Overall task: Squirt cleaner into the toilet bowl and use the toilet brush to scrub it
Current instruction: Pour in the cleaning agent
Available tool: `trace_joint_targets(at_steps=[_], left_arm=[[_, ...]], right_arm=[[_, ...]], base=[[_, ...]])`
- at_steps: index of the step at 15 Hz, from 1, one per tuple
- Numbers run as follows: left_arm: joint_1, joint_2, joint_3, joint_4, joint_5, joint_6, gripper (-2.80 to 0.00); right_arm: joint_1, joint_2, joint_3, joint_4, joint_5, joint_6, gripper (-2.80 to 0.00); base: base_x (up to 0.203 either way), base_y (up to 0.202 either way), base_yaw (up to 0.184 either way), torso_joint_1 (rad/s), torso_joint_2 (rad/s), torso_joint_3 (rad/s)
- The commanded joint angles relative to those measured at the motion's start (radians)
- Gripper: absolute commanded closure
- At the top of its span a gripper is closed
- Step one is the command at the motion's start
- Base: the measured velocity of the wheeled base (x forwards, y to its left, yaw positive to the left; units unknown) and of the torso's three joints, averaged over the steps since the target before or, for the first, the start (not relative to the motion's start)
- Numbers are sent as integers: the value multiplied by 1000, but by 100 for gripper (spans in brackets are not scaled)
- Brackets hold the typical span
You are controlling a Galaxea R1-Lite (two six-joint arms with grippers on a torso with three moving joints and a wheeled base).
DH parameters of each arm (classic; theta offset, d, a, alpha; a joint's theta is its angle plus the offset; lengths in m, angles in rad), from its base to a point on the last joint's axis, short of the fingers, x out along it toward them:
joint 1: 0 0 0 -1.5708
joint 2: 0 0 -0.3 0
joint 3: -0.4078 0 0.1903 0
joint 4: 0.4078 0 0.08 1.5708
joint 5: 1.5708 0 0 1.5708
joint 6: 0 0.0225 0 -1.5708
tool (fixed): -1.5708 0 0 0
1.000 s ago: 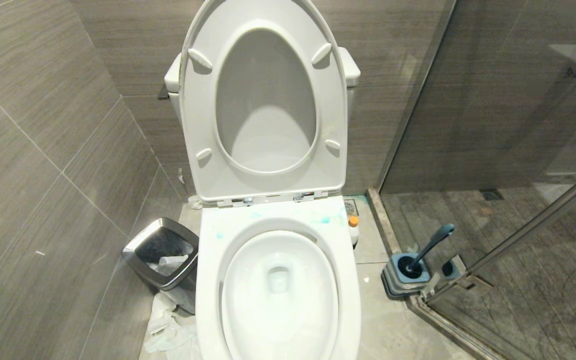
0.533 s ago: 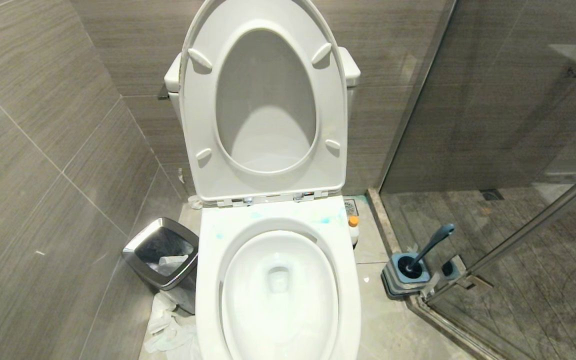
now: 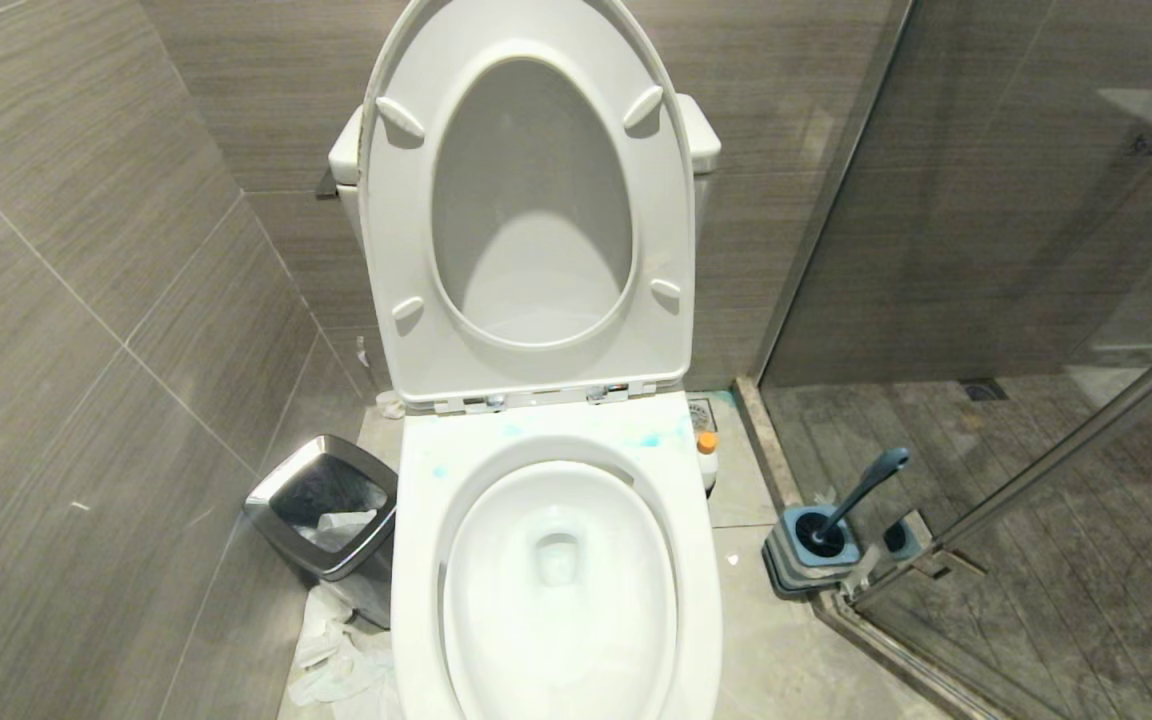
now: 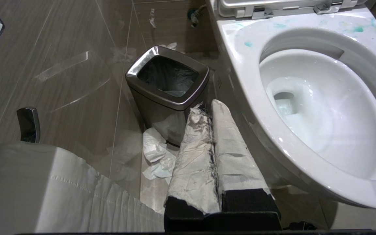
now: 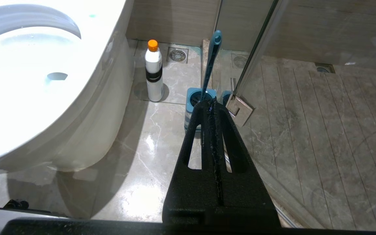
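Observation:
The white toilet bowl stands open, its seat and lid raised against the tank. Pale blue smears of cleaner mark the back of the rim and also show in the left wrist view as cleaner. The slate-blue toilet brush leans in its grey-and-blue holder on the floor right of the bowl. My left gripper, its fingers wrapped in white tape, is shut and empty, low beside the bowl's left wall. My right gripper is shut and empty, a short way in front of the brush. Neither gripper shows in the head view.
A steel-rimmed black bin stands left of the bowl with crumpled tissue on the floor by it. A white bottle with an orange cap stands by the bowl's right side. A glass shower door and its hinge are close beside the brush holder.

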Motion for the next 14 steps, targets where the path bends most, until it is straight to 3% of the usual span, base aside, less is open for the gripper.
trace_joint_targets(at_steps=[1, 14], left_arm=[[0, 2, 0, 0, 0, -1, 0], [0, 2, 0, 0, 0, -1, 0]], right_arm=[[0, 1, 1, 0, 1, -1, 0], [0, 1, 1, 0, 1, -1, 0]], base=[[0, 0, 0, 0, 0, 0], [0, 0, 0, 0, 0, 0]])
